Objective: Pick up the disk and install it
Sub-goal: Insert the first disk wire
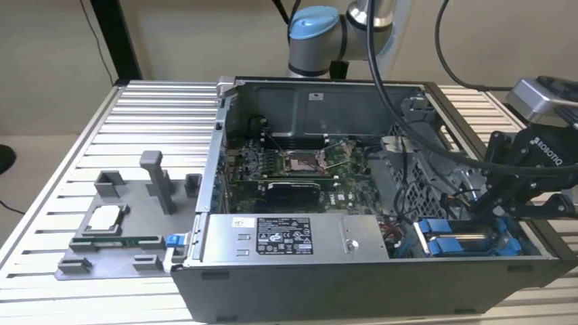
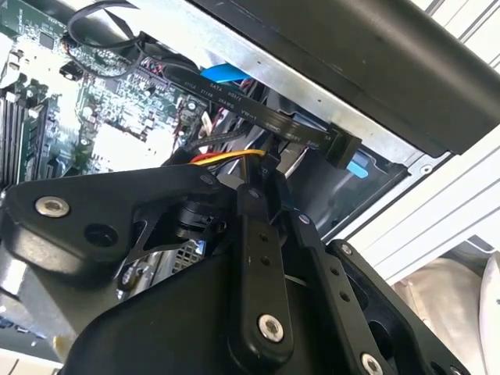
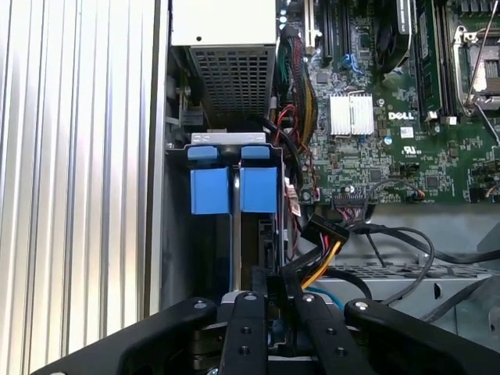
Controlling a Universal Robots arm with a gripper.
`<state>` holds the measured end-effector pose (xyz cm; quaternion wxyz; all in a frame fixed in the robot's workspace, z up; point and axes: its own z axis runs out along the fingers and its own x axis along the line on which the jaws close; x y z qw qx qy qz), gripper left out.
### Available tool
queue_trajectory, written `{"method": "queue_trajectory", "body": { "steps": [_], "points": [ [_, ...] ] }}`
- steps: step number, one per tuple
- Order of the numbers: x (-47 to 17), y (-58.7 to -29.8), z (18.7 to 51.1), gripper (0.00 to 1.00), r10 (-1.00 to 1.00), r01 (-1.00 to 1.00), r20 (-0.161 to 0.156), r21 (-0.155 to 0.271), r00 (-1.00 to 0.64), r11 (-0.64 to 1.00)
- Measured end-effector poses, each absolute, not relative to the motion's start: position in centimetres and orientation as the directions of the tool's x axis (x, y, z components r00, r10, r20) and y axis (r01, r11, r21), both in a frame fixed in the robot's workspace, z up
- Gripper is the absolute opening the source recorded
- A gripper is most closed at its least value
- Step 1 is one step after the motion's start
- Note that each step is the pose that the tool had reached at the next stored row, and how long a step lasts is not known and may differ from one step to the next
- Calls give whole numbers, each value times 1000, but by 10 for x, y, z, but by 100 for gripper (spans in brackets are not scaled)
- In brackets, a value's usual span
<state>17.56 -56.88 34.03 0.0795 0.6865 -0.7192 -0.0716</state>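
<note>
The gripper hangs just above the drive bay at the front corner of the open computer case, on the exterior view's right. Its jaws are drawn close together. The disk sits in that bay directly beneath it, 2 blue tabs facing up, close below the tips. In the first wrist view the disk runs lengthwise away from the gripper, beside the power supply.

A ribbed aluminium table fills the scene under even, soft light. Behind it, at the far side, stands a plain beige wall, crossed by 1 dark vertical post at the exterior view's left.
</note>
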Motion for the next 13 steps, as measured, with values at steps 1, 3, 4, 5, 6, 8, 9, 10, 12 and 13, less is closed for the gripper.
{"method": "queue_trajectory", "body": {
  "steps": [1, 3, 4, 5, 6, 8, 9, 10, 12, 13],
  "points": [
    [176, -569, 340, 0, -999, -976, 16, 212, -45, 47],
    [176, -569, 339, 0, -999, -976, 16, 212, -45, 47],
    [176, -569, 339, 0, -999, -976, 16, 212, -45, 47],
    [176, -569, 339, 0, -999, -976, 16, 212, -45, 47],
    [176, -569, 338, 0, -999, -976, 16, 212, -45, 47],
    [176, -569, 338, 0, -999, -976, 16, 212, -45, 47],
    [176, -569, 338, 0, -999, -976, 16, 212, -44, 47],
    [176, -569, 337, 0, -999, -976, 15, 212, -44, 47],
    [176, -569, 336, 0, -999, -976, 15, 212, -44, 47],
    [176, -569, 336, 0, -999, -976, 16, 212, -44, 47]
  ]
}}
